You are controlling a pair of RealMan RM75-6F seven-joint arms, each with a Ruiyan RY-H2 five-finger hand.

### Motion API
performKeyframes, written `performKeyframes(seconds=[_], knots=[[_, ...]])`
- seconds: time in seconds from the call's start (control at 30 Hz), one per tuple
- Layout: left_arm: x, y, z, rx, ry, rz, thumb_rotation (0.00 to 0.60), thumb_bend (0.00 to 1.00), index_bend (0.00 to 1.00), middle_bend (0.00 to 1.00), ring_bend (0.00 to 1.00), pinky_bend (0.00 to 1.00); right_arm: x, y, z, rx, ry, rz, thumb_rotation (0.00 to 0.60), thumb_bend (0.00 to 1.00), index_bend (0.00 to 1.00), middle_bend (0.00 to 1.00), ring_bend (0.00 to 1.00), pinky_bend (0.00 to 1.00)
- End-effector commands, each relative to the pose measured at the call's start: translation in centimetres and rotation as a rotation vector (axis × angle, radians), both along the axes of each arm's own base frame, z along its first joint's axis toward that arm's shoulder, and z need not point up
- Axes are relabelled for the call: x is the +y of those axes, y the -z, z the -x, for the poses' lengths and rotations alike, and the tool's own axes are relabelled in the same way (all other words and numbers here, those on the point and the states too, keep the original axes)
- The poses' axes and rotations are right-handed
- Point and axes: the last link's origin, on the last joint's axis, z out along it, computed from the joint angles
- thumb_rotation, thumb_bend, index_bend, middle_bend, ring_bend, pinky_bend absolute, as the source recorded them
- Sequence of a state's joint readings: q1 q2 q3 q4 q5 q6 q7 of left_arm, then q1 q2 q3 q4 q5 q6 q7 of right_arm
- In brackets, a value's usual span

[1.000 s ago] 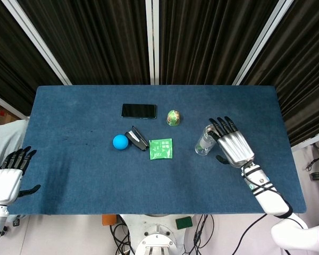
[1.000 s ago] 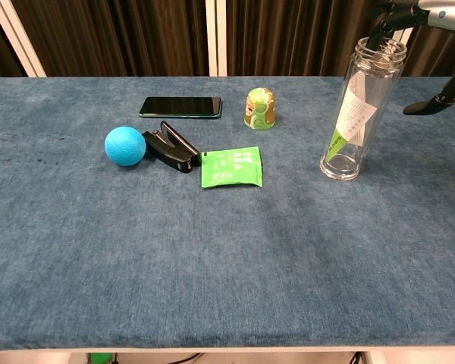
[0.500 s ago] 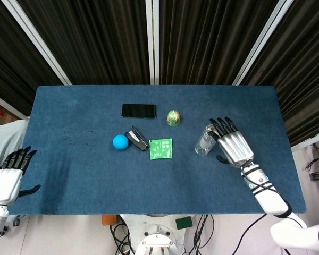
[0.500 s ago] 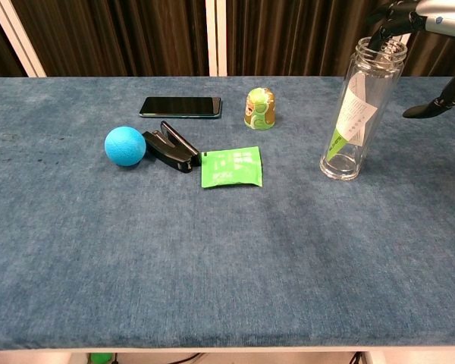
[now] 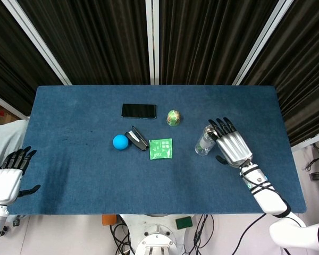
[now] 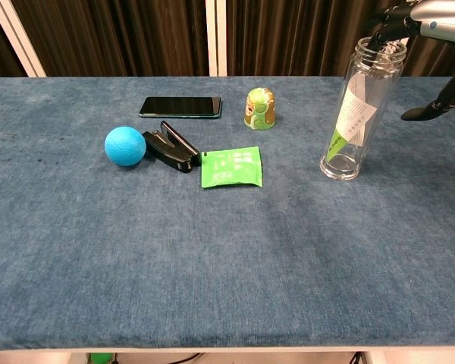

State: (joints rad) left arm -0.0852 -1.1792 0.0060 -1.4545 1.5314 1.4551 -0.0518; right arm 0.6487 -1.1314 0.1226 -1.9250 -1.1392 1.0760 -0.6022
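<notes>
Clear bottle (image 6: 358, 114) upright (lidless), right table half.

the bottle (image 6: 356, 114) stands upright just in front of the right robot hand (image 5: 231, 144). left of it, wide bare counter (image 6: 212, 258) runs along the near edge. the packet (image 6: 231, 167), clip (image 6: 171, 148) and ball (image 6: 125, 146) crowd mid-counter; the phone (image 6: 180, 106) lies behind.

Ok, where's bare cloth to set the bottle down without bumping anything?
The near strip of the table, in front of the green packet, is bare across its width. So is the left end beyond the blue ball. It is crowded mid-table: phone, black clip, small jar. The right hand is by the bottle.
</notes>
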Motion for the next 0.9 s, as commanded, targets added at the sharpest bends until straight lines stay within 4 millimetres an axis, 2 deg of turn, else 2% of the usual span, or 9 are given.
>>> performKeyframes(seconds=[0.03, 0.13, 0.57, 0.9], knots=[[0.0, -0.01, 0.01, 0.0, 0.0, 0.0, 0.6, 0.06, 0.08, 0.03, 0.01, 0.1, 0.0, 0.01, 0.03, 0.001, 0.003, -0.001, 0.6, 0.18, 0.3, 0.0, 0.0, 0.0], [0.0, -0.03, 0.01, 0.0, 0.0, 0.0, 0.6, 0.06, 0.08, 0.03, 0.01, 0.1, -0.03, 0.03, 0.14, 0.008, 0.009, -0.002, 0.6, 0.2, 0.3, 0.0, 0.0, 0.0], [0.08, -0.03, -0.12, 0.002, 0.004, 0.001, 0.6, 0.06, 0.08, 0.03, 0.01, 0.1, -0.06, 0.04, 0.06, 0.021, 0.015, -0.006, 0.6, 0.2, 0.32, 0.0, 0.0, 0.0], [0.12, 0.04, -0.16, 0.004, 0.004, 0.004, 0.6, 0.06, 0.08, 0.03, 0.01, 0.1, -0.24, -0.02, 0.04, 0.019, 0.019, -0.006, 0.6, 0.21, 0.38, 0.0, 0.0, 0.0]])
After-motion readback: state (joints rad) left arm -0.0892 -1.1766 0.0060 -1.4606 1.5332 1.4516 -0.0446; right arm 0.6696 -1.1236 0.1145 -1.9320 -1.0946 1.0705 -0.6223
